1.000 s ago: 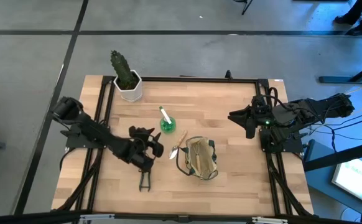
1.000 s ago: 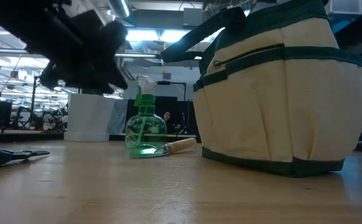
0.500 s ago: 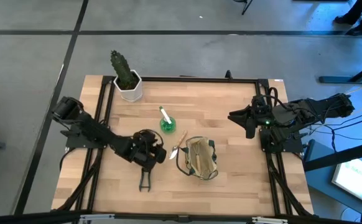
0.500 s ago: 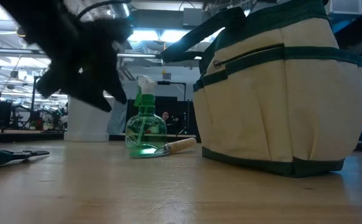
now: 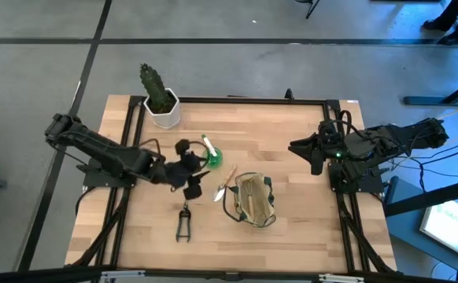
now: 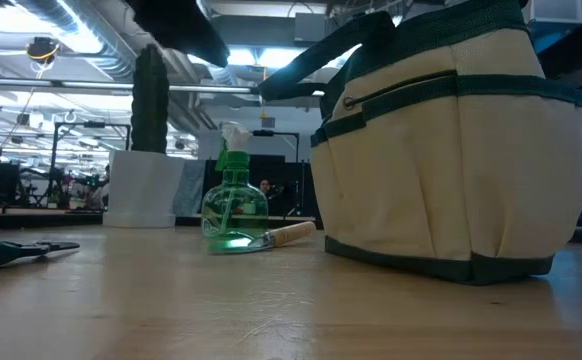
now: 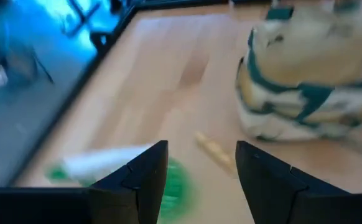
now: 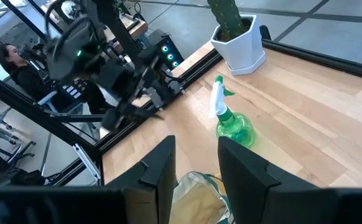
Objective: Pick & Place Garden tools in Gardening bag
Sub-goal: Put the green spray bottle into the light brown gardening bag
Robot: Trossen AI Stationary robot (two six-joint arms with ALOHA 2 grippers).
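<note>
The green spray bottle (image 5: 209, 157) stands upright on the table's middle, with its white nozzle (image 7: 100, 163) pointing toward the far edge. The wooden-handled trowel (image 5: 225, 183) lies beside it, next to the khaki bag (image 5: 253, 200), which stands upright on its base. The black shears (image 5: 183, 226) lie flat nearer the front edge. My left gripper (image 5: 196, 169) hovers open just left of the bottle, above the table, and the bottle shows under its fingers (image 7: 175, 183). My right gripper (image 5: 300, 147) waits open at the table's right. No hand rake shows.
A cactus in a white pot (image 5: 163, 106) stands at the far left of the table. A black frame rail (image 5: 237, 101) runs around the tabletop. Bare wood lies between the bag and the right arm and along the front edge.
My left gripper has risen higher above the table and turned, staying near the spray bottle. It has left the low view almost entirely. The shears, bottle, trowel and bag have stayed in place.
</note>
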